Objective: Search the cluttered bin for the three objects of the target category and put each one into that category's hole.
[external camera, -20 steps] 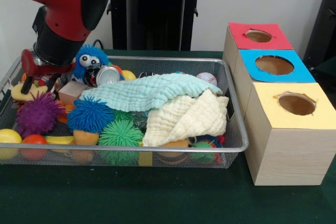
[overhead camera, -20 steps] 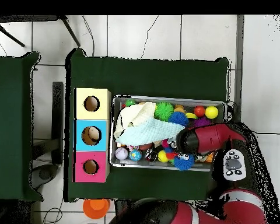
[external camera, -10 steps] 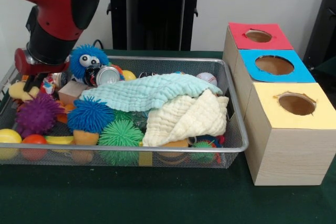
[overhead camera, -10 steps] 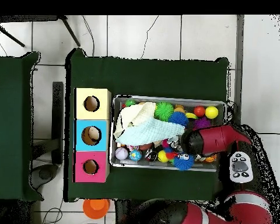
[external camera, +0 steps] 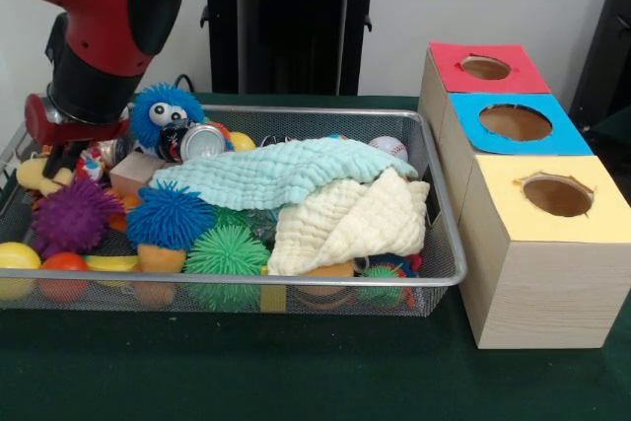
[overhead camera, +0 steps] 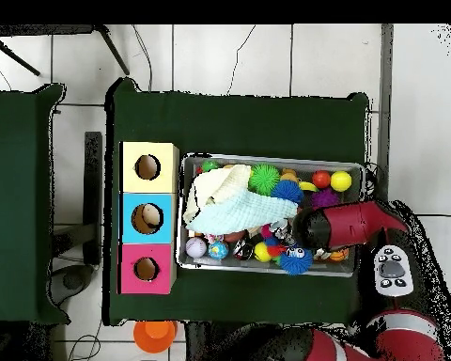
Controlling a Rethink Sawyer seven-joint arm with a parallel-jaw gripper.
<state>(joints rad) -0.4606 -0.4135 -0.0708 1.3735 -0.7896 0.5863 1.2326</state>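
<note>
Two cloths point(external camera: 325, 194) (plus spiky balls point(external camera: 170, 214)) fill bin point(external camera: 434, 204).

Since a second ago we have watched the arm point(external camera: 104, 41) shift slightly sideways along the wire bin point(external camera: 296, 283) — in the front view it has gone a little toward the picture's left edge, with the blue googly-eyed puffer point(external camera: 161, 115) in view all along. From above, the red forearm point(overhead camera: 347, 226) has slid slightly toward the bin's right end — the grey button pad point(overhead camera: 393, 268) has moved right and lower. The last half second added only a slight shift.
</note>
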